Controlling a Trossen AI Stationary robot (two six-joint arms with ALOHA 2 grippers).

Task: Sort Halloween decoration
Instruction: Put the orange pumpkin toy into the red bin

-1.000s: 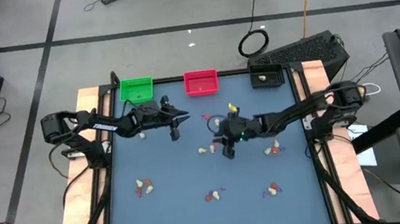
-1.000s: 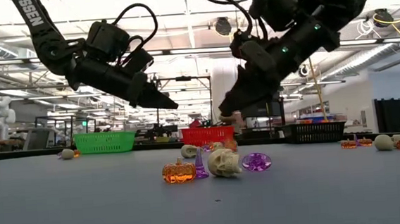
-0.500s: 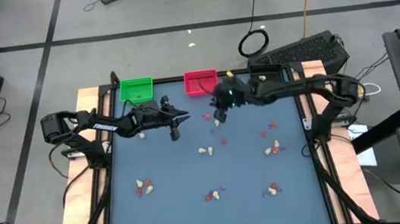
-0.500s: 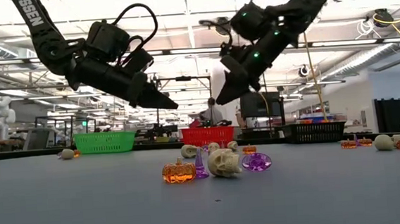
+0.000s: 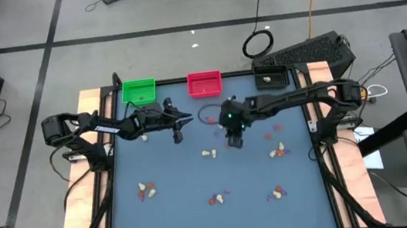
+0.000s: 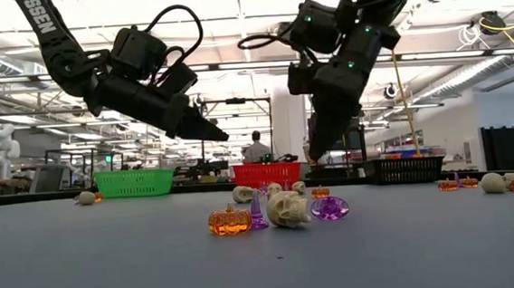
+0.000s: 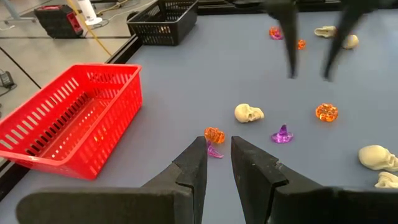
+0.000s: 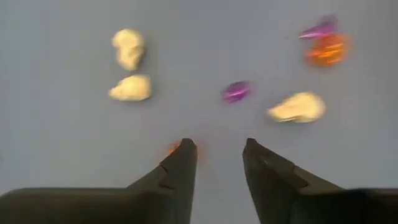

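Note:
The Halloween decoration lies scattered in small groups on the blue-grey table (image 5: 172, 172): cream skulls (image 7: 249, 113), orange pumpkins (image 7: 214, 135) and purple hats (image 7: 282, 135). My left gripper (image 7: 217, 146) hangs above the table's far left part (image 5: 187, 118), slanting down toward the middle. Its fingers stand a narrow gap apart with nothing between them. My right gripper (image 8: 217, 149) hangs over the table's middle (image 5: 235, 141), pointing steeply down. It is open and empty, above a skull (image 8: 297, 107) and a purple piece (image 8: 236, 91).
Along the far edge stand a green tray (image 5: 138, 91), a red tray (image 5: 204, 83) and a black tray (image 5: 273, 78) with a cream piece in it. More trinket groups lie near the front (image 5: 216, 199) and at the right (image 5: 278, 151). A person stands far behind the table (image 6: 257, 147).
My right gripper swung from the table's middle toward the far edge, up close to the red tray. It then came back toward the middle and tipped to point more steeply down.

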